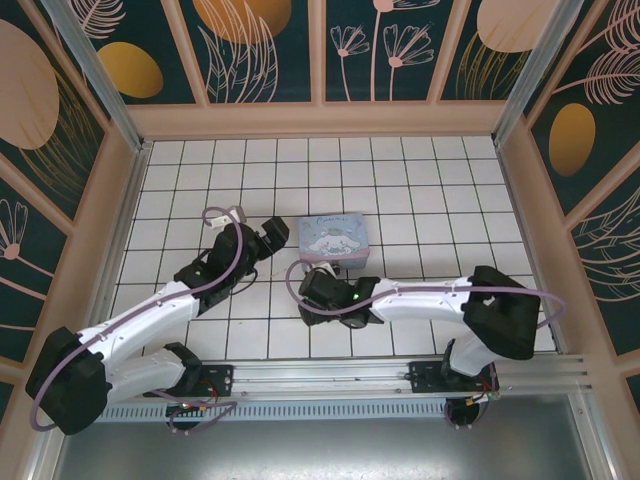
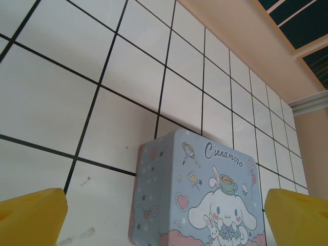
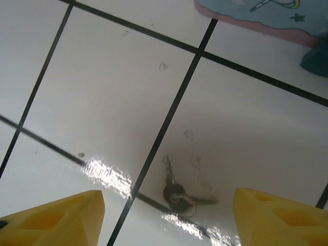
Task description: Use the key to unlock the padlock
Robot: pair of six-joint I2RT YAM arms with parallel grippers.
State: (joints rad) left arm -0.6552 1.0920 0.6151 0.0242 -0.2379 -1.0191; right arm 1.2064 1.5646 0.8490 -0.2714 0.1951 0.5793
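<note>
Key (image 3: 170, 182): small, thin, dull silver metal

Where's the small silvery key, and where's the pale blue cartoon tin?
Small silvery metal key (image 3: 173, 192): right wrist view, on its round head.
Pale blue cartoon-printed tin (image 2: 215, 189): left wrist view, on its printed lid.

Pale blue tin (image 2: 205, 205) — cartoon-printed, pink-edged; white floor (image 1: 420, 190) gridded black; silvery key (image 3: 170, 184).

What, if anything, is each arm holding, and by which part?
Nothing is held. The right fingers stand apart either side of the key, which lies on the tile. The left fingers are open and empty near the cartoon tin.
</note>
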